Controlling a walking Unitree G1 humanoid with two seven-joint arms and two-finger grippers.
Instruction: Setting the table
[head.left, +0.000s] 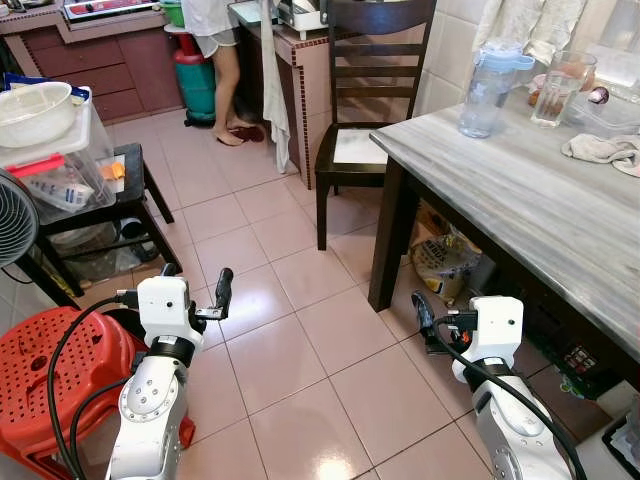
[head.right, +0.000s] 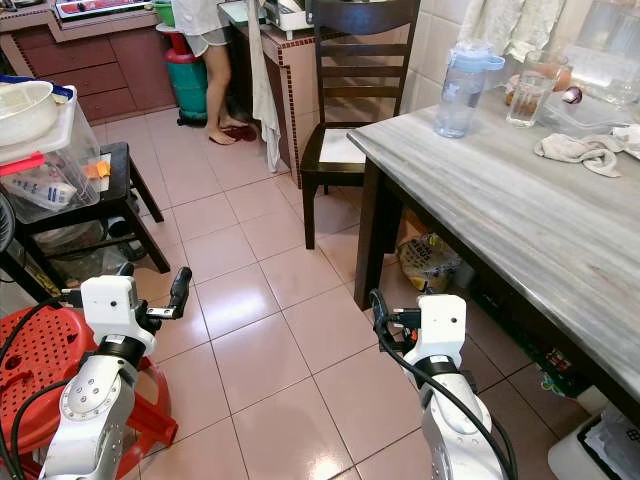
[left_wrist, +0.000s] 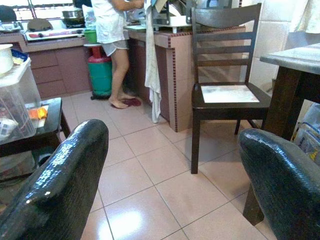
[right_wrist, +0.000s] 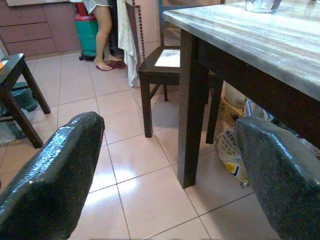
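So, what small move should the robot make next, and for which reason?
Probably step toward the table, raising both arms. The left gripper and right gripper are open, holding nothing, over the tiled floor and roughly level with the tabletop. The water jug, glass and cloth sit at the far end, seemingly out of reach from here.

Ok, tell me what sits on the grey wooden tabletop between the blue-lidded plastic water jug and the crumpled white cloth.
A clear drinking glass stands between the blue-lidded plastic water jug and the crumpled white cloth on the grey wooden tabletop, seen in both eye views.
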